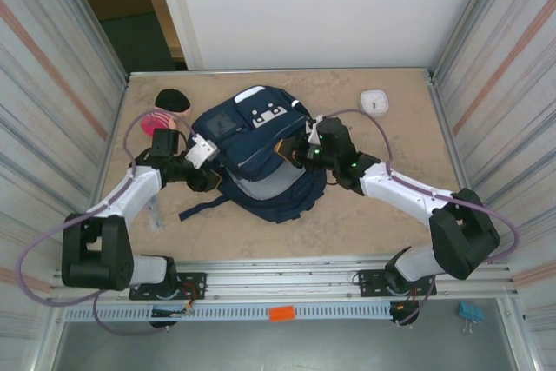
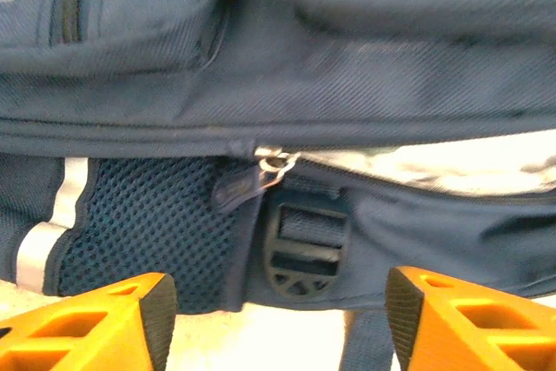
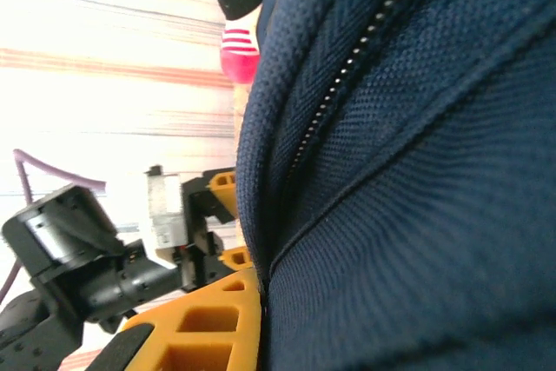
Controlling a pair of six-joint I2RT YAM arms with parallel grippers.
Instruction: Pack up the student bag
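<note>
The student bag (image 1: pixel 261 158), a navy backpack with a white patch on its front pocket, lies in the middle of the table. My left gripper (image 1: pixel 211 178) is at the bag's left side. In the left wrist view this gripper (image 2: pixel 280 310) is open, its orange fingers (image 2: pixel 130 319) apart, facing a zipper pull (image 2: pixel 276 165), a dark strap buckle (image 2: pixel 304 245) and a mesh side pocket (image 2: pixel 156 232). My right gripper (image 1: pixel 297 152) is at the bag's right edge. In the right wrist view it (image 3: pixel 265 301) is shut on a fold of bag fabric beside a zipper line (image 3: pixel 347 76). Its second finger is hidden.
A black oval object (image 1: pixel 172 100) and a pink round object (image 1: pixel 160 121) lie at the back left. A small white box (image 1: pixel 374 101) sits at the back right. Ribbed metal walls (image 1: pixel 52 84) close both sides. A blue clip (image 1: pixel 470 313) lies below the rail.
</note>
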